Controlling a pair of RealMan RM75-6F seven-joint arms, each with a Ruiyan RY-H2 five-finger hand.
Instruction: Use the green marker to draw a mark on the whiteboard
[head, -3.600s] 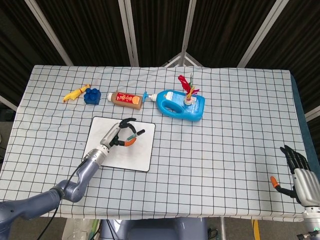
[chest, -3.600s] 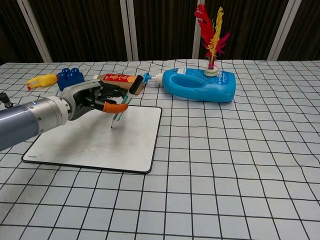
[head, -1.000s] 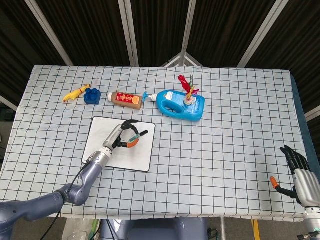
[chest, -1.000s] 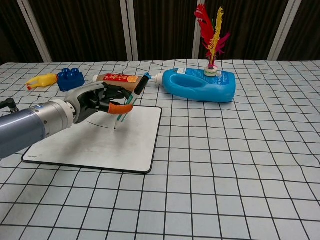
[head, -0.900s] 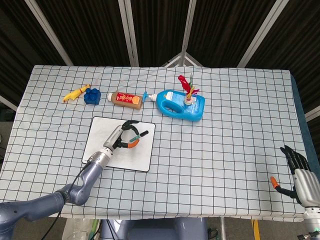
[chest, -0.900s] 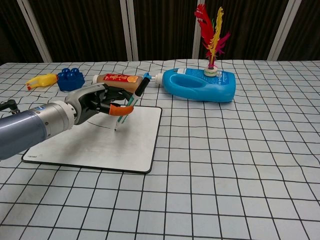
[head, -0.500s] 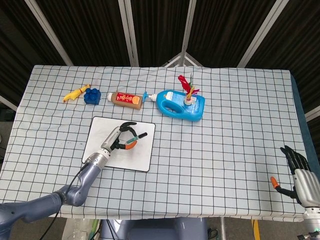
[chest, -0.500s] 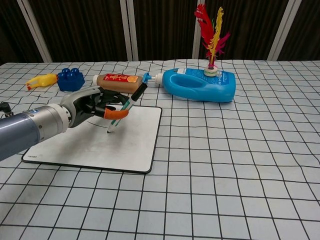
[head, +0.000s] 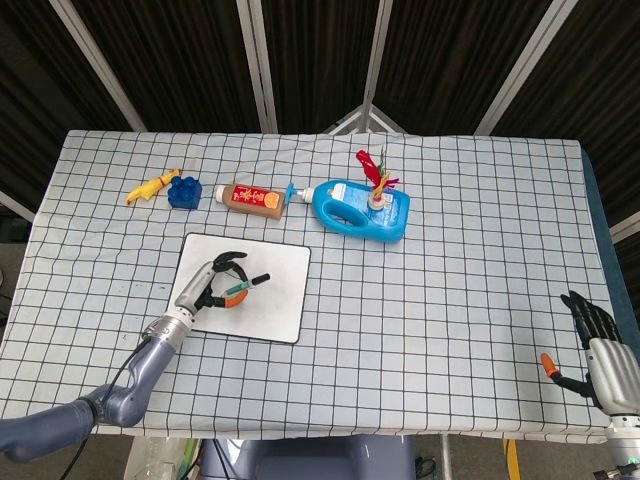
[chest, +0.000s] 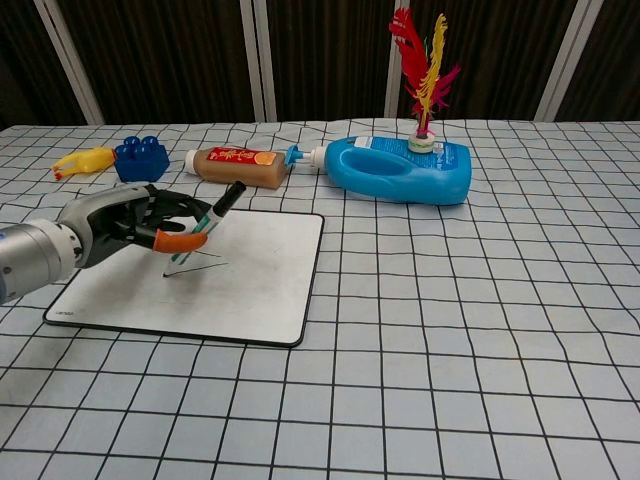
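The whiteboard (head: 270, 300) (chest: 260, 275) lies flat at the table's front left. My left hand (head: 212, 285) (chest: 120, 225) hovers over its left half and grips the green marker (head: 241, 286) (chest: 205, 228), which leans with its black cap up and to the right. The marker's tip touches the board beside a thin dark line (chest: 205, 266). My right hand (head: 600, 345) hovers at the table's front right corner, fingers spread, holding nothing; the chest view does not show it.
Along the back stand a yellow toy (head: 150, 187), a blue block (head: 184, 190), a brown tube (head: 252, 198) and a blue bottle (head: 360, 210) with a feather shuttlecock (head: 375, 175) on it. A checked cloth (head: 450, 280) covers the table.
My left hand has slid left across the whiteboard with the marker, tip on the surface. A thin dark line now shows where it passed. The right hand has stayed still.
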